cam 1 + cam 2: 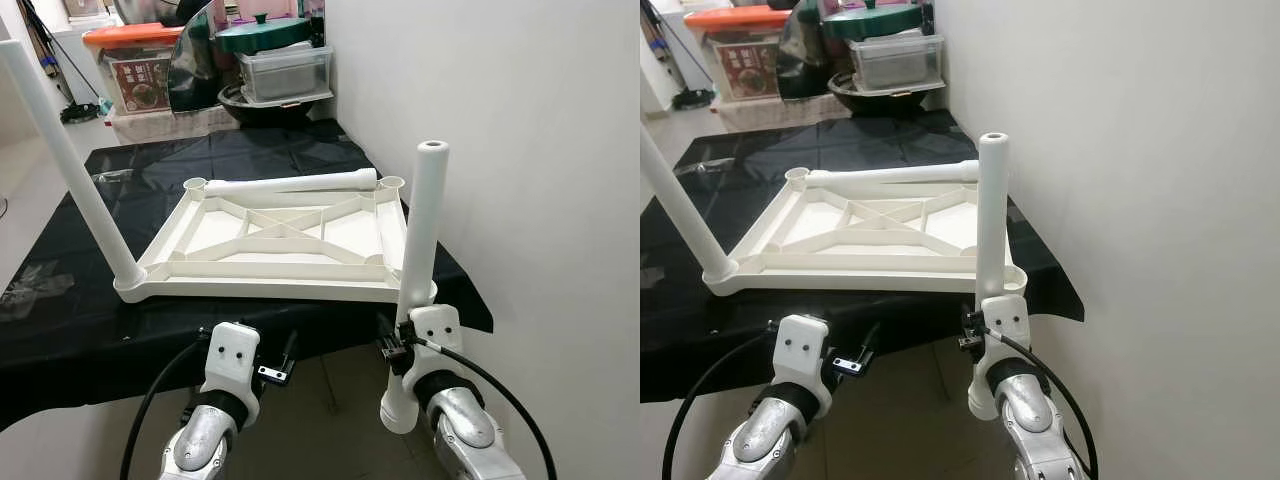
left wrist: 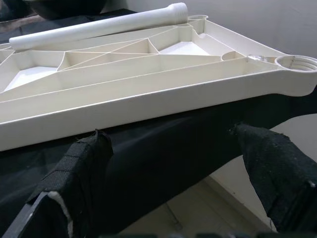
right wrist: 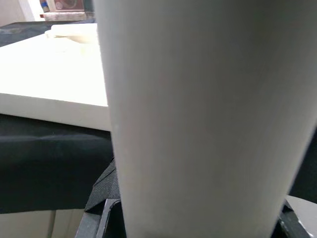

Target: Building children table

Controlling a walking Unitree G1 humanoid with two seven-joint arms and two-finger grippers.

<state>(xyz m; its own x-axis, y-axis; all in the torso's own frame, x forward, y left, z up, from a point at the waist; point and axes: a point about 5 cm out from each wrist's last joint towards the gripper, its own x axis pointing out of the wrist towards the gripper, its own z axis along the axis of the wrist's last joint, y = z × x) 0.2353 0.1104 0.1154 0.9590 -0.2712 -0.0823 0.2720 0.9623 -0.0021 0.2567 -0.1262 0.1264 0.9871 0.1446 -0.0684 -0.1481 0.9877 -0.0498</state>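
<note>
Black-clothed bench, upturned tabletop, right claw gripping leg, left claw open

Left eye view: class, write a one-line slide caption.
Right gripper holds a white leg upright by the upturned tabletop; another leg lies across it.
</note>
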